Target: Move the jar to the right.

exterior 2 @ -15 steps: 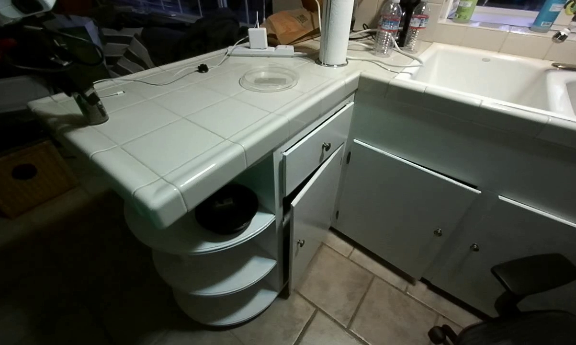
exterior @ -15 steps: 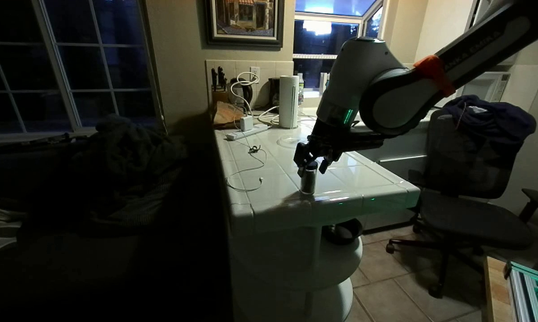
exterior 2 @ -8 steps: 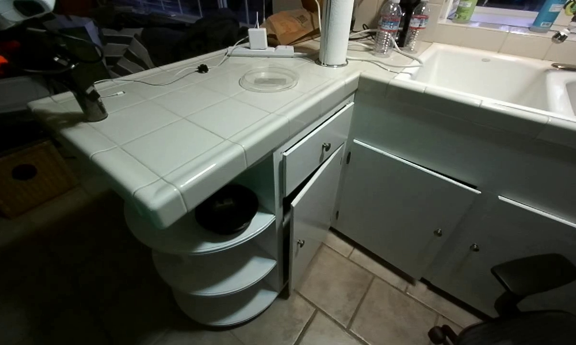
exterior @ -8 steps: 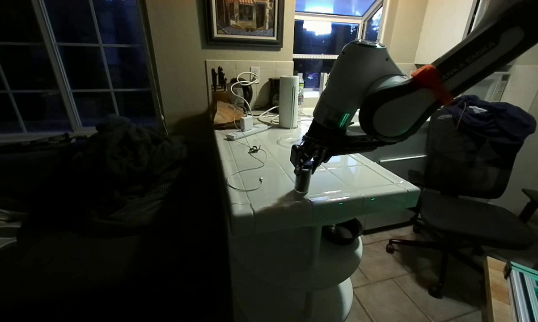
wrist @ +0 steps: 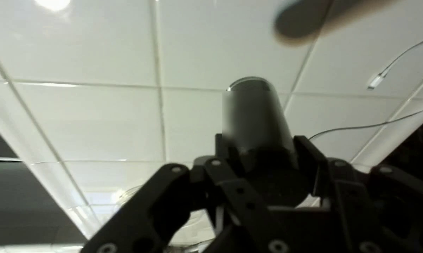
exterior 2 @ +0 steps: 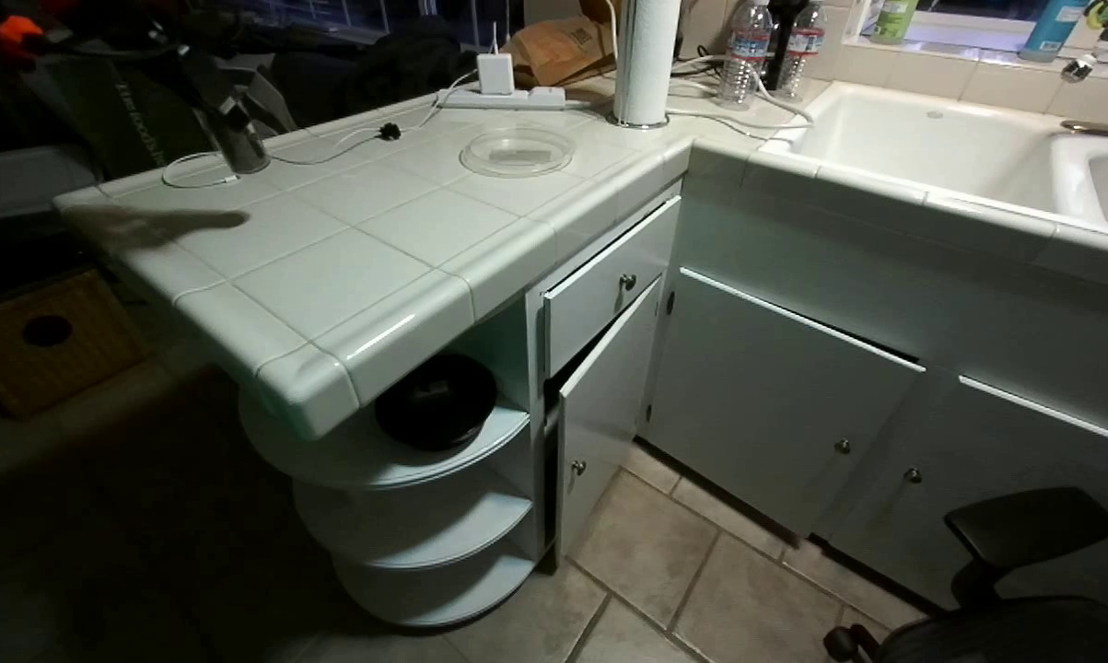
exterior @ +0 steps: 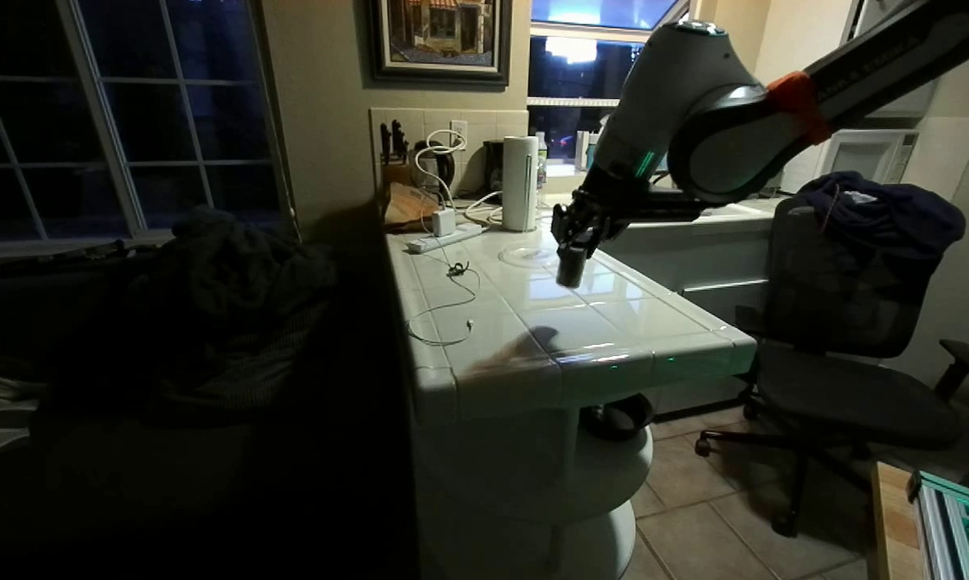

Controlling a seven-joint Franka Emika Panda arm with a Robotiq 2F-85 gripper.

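Currently, the gripper [wrist: 262, 149] holds the jar [wrist: 256, 114] pinched between its fingers [wrist: 309, 154]; the jar, slightly tilted, projects past their tips, its base clear of the tiled countertop [exterior: 653, 324] beneath them.

The arm [exterior: 727, 155] is grey and black, with an orange band [exterior: 798, 106], green lights [exterior: 645, 164] and blurred lettering [exterior: 871, 66]; the tool [wrist: 262, 149] is black with pale round screws [wrist: 278, 246].
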